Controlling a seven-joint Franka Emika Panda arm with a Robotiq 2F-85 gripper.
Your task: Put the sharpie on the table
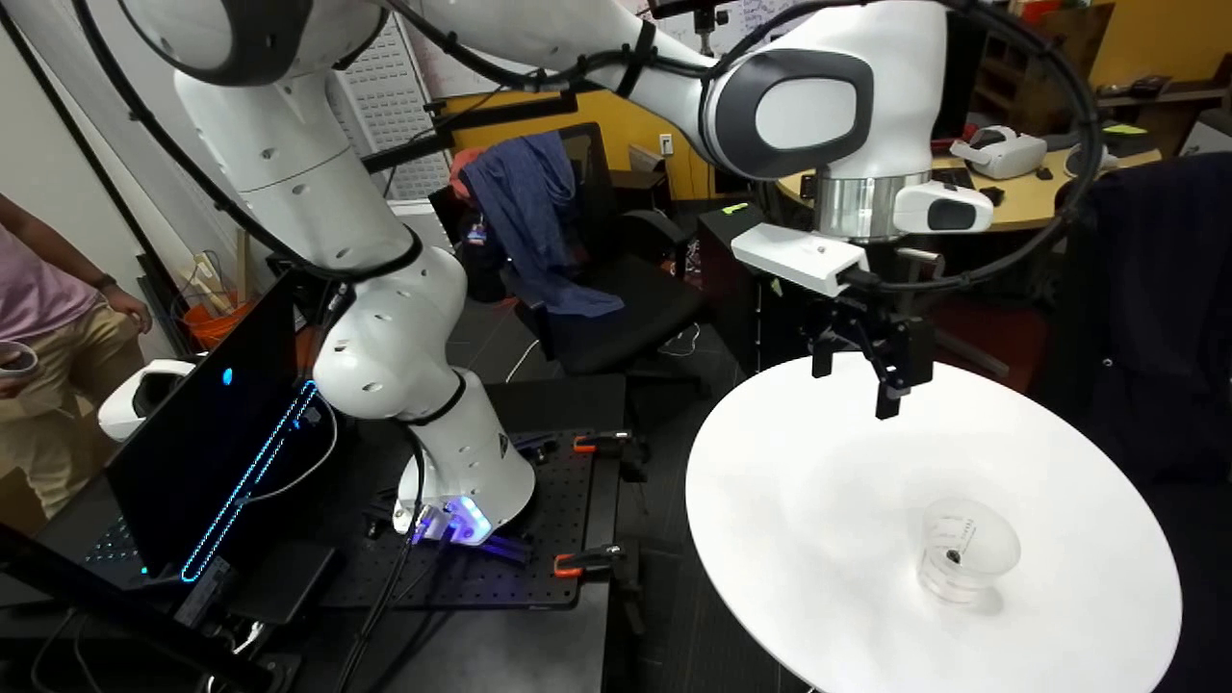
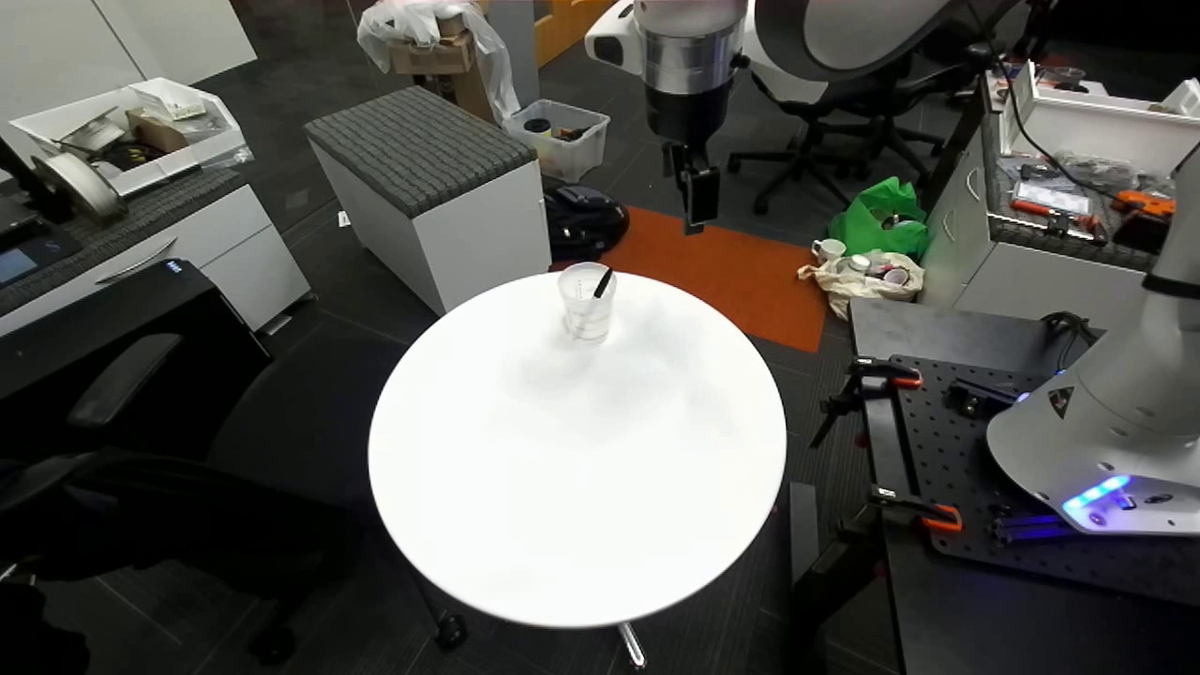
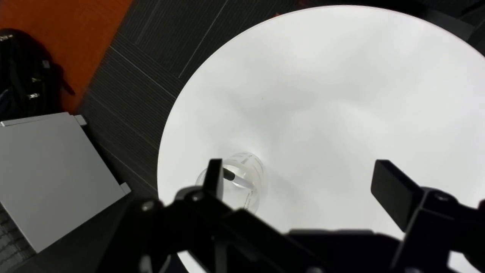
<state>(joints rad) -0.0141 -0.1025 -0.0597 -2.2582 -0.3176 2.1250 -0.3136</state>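
The gripper (image 1: 855, 380) hung above the round white table (image 2: 562, 469), its two fingers spread wide and holding nothing. Below the hand and off to one side, partly masked by the finger at the wrist view's left, stood a clear plastic cup with printed markings (image 1: 987, 549); within it the sharpie (image 3: 238, 179) leaned aslant, its black cap toward the rim. To my eye the step in hand was the approach, the grasp not yet made. The next move called for a sideways shift over the cup, then a careful descent onto the cap. The cup's wall was the likely obstacle: a finger brought too low could have tipped it, and the sharpie would need raising clear of the rim before being laid down. On the cup's side of the hand, past the table edge, were a low cabinet (image 2: 441, 178) and a black backpack (image 2: 583, 225), apparently outside the path.
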